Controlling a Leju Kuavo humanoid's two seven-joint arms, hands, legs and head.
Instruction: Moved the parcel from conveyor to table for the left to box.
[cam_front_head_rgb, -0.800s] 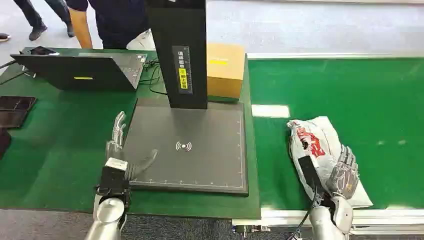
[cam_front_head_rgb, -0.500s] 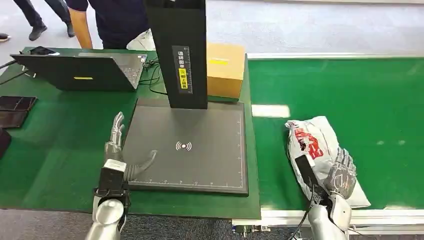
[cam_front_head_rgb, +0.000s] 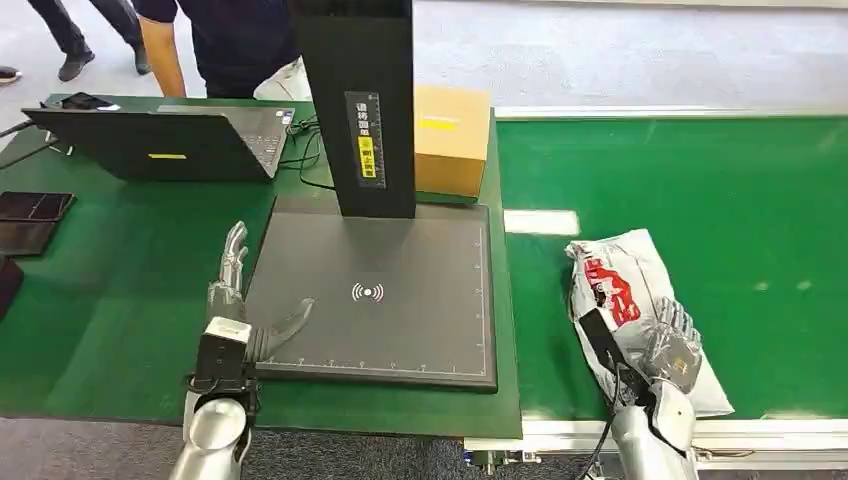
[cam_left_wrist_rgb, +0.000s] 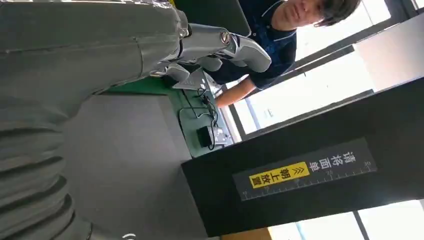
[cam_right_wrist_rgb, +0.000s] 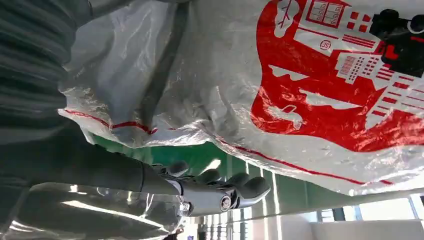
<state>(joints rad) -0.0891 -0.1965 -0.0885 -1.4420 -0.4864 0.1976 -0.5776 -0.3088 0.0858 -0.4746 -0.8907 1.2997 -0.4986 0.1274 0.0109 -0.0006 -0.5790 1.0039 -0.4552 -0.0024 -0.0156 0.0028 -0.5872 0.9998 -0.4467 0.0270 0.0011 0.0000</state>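
A: Parcel (cam_front_head_rgb: 632, 305)?
B: White plastic mailer with red print, lying on the green conveyor (cam_front_head_rgb: 740, 190), near its front edge, just right of the bench (cam_front_head_rgb: 110, 270).

A: Right hand (cam_front_head_rgb: 668, 352)?
B: Resting on the near end of the parcel, fingers (cam_front_head_rgb: 680, 322) stretched out along its right side. Bag pressed against the palm in the right wrist view, thumb (cam_right_wrist_rgb: 220, 192) over the bag. Not gripping the parcel, by the look of it.

A: Left hand (cam_front_head_rgb: 243, 300)?
B: At the left edge of the dark scanner pad (cam_front_head_rgb: 400, 260), holding nothing. Fingers (cam_front_head_rgb: 233, 255) stretched out and apart, thumb (cam_front_head_rgb: 290, 322) lying over the pad's near left corner.

A: Around them?
B: Black upright column (cam_front_head_rgb: 360, 100) with a yellow label at the back of the pad. Cardboard box (cam_front_head_rgb: 452, 138) behind it, at the bench's right edge. Open laptop (cam_front_head_rgb: 160, 140) at back left, cables beside it. Dark tablets (cam_front_head_rgb: 30, 220) at the far left. A person (cam_front_head_rgb: 215, 45) in dark clothes standing behind the bench.
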